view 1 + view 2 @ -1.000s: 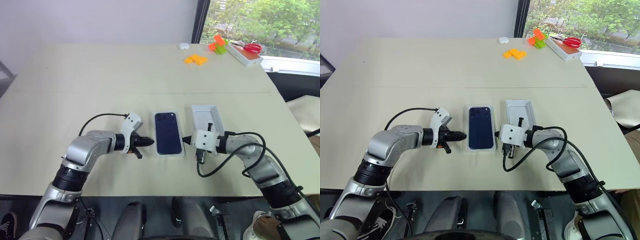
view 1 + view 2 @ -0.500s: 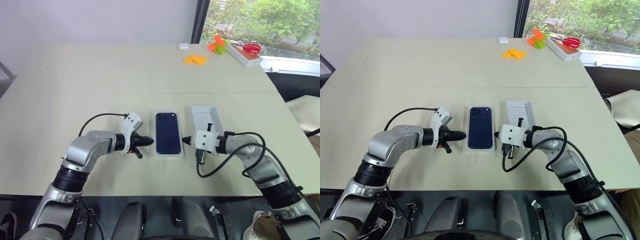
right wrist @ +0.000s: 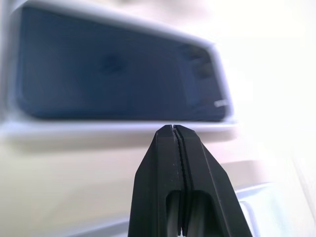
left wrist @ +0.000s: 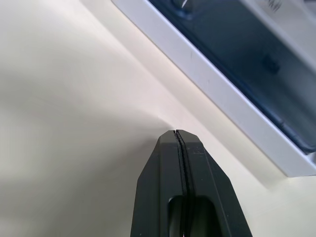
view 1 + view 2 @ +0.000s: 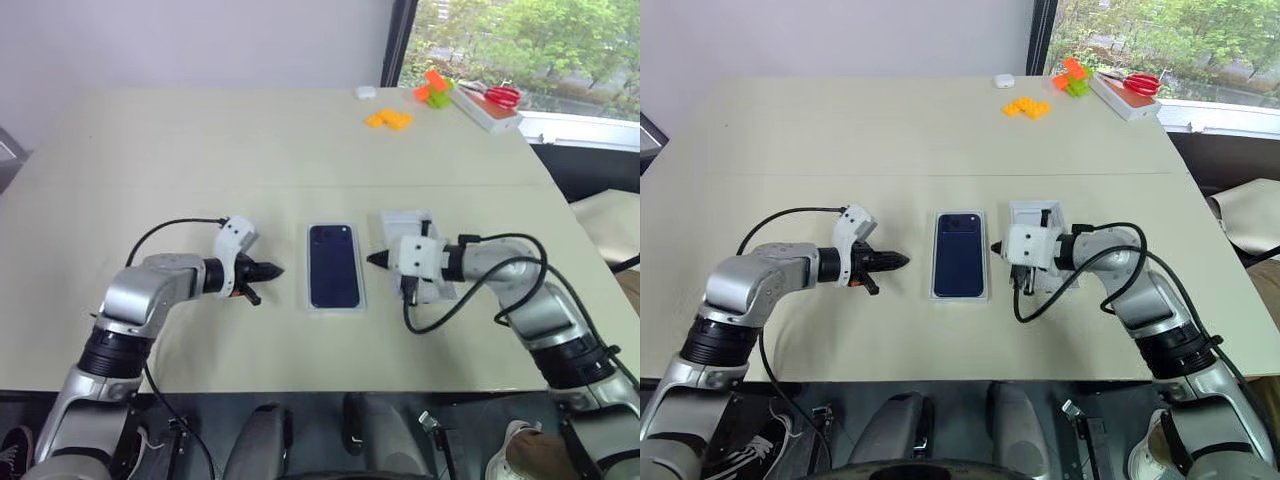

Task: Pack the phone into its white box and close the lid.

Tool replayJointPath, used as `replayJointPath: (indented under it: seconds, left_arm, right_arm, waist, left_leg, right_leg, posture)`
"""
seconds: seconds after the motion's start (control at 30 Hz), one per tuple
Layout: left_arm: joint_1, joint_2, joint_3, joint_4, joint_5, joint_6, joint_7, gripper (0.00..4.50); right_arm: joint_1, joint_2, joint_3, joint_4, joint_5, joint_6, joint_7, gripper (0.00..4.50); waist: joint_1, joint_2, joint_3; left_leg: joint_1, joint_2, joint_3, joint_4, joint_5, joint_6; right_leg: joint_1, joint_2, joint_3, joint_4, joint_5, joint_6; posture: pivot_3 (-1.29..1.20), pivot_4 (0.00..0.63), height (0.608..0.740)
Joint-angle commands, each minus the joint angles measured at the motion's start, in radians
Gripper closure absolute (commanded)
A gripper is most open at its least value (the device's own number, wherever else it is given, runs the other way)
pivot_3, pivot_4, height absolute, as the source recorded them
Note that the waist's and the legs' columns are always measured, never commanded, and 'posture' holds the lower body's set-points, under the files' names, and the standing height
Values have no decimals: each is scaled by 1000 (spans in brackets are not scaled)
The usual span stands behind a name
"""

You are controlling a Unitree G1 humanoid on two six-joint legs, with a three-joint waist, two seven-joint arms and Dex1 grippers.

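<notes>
Change: left end effector (image 5: pixel 897 262) and right end effector (image 5: pixel 996 247), both pinched shut and empty, have drawn back from the box (image 5: pixel 960 295) | Position: open box with phone inside on counter (image 5: pixel 840 140), end effectors at 9 and 3 o'clock | Status: phone in box, lid still to be put on.

Both arms reach in from the bottom corners of the frame, forearms bent inward toward the centre. The left claw (image 5: pixel 896 262) sits left of centre, fingers pressed together, pointing right. The right claw (image 5: pixel 995 246) sits right of centre, fingers likewise pressed together, pointing left. Black cables loop over both wrists.
</notes>
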Motion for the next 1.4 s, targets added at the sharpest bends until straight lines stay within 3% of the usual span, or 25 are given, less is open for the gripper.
replayJointPath:
  seconds: [0.03,0.17,0.27,0.37,0.53,0.6,0.7,0.93,1.37,1.4]
  left_arm:
    - [-24,39,112,-8,-55,-39,-52,3625]
    - [-12,78,172,50,-60,-143,-123,1629]
    - [-3,99,184,64,-78,-163,-170,97]
    - [21,131,186,47,-104,-165,-242,18]
    - [43,168,174,39,-107,-190,-298,18]
    - [39,170,179,40,-104,-222,-315,18]
    - [34,167,187,32,-111,-239,-324,18]
    - [97,181,204,-43,-101,-403,-402,18]
    - [131,197,204,-72,-114,-488,-465,18]
    - [134,199,202,-75,-115,-485,-464,3]
  right_arm:
    - [-73,91,-122,-52,109,235,-119,3632]
    - [-101,173,-132,-144,115,543,-250,1593]
    - [-79,172,-112,-211,92,643,-304,63]
    - [-24,202,-101,-308,96,773,-378,54]
    - [0,314,-187,-428,171,1020,-471,54]
    - [7,263,-131,-473,141,1031,-492,54]
    - [28,273,-141,-499,144,1100,-540,54]
    - [47,291,-150,-493,154,1135,-616,54]
    - [113,292,-93,-366,130,994,-686,54]
    - [113,289,-94,-351,121,975,-696,296]
  waist:
    - [-2,0,0]
    - [0,1,0]
    - [2,1,0]
    - [2,1,0]
    - [-1,1,0]
    - [-1,1,0]
    - [-1,1,0]
    - [-7,1,0]
    - [-4,1,0]
    - [-6,1,0]
  left_leg:
    - [-1,0,0,0,0,0]
    - [-2,0,0,0,0,0]
    - [-2,0,-1,-1,0,0]
    - [-3,-2,-1,-1,0,1]
    - [-3,-2,1,-1,-2,3]
    - [-3,-2,0,0,-2,3]
    - [-3,-2,0,0,-2,3]
    - [-3,-2,1,0,-2,3]
    - [-3,-1,1,0,-2,3]
    - [-3,-1,1,0,-2,3]
  right_leg:
    - [0,0,0,0,0,0]
    - [-2,-1,0,1,1,-1]
    - [-3,-1,0,0,0,-1]
    - [-3,-3,-1,0,0,-1]
    - [-3,-4,0,0,1,-1]
    - [-3,-4,0,0,1,-1]
    - [-3,-3,-1,0,0,-1]
    - [-3,-3,-1,0,0,0]
    - [-3,-1,0,-1,0,0]
    - [-3,-1,0,-1,0,0]
  posture:
    - [0,150,740]
    - [0,150,740]
    - [0,150,740]
    - [0,150,740]
    - [0,150,740]
    - [0,150,740]
    - [0,150,740]
    - [0,150,740]
    - [0,150,740]
    - [0,150,740]
